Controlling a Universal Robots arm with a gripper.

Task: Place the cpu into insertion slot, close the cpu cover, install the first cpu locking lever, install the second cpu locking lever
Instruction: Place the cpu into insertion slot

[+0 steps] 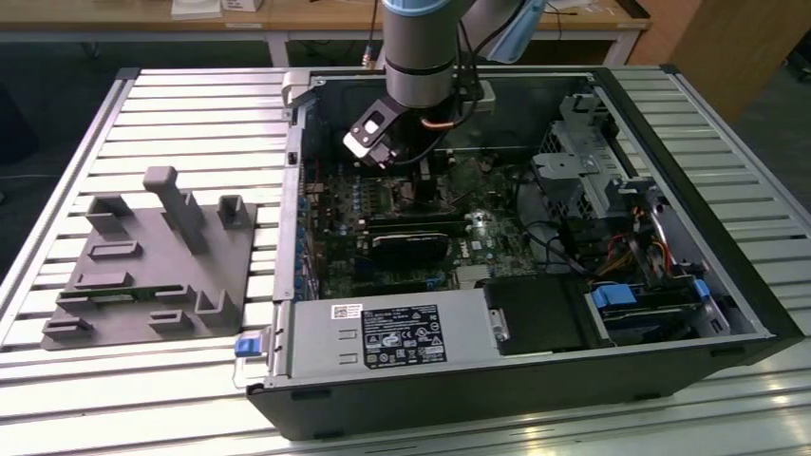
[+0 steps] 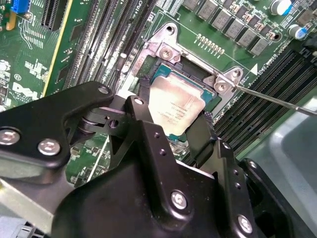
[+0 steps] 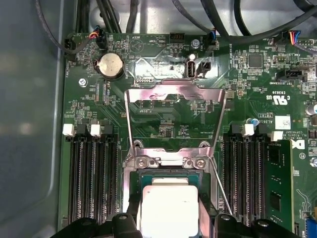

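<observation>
Two black fingers (image 2: 143,116) of the gripper (image 2: 173,119) are pressing on opposite edges of the cpu (image 2: 176,101), gripping it at the insertion slot (image 2: 166,48); whether it is seated I cannot tell. Farther on, the cpu cover (image 3: 173,90) is standing raised open. In the exterior view, a grey fixture (image 1: 140,275) is sitting at nine o'clock from the computer case (image 1: 533,394).

Looks like a robotics lab or workshop to me: I'm working over a slatted metal table (image 1: 190,104) with an opened PC tower (image 1: 507,399), a grey parts fixture (image 1: 140,285) beside it (custom-made looking), and wooden workbenches (image 1: 330,17) behind.
</observation>
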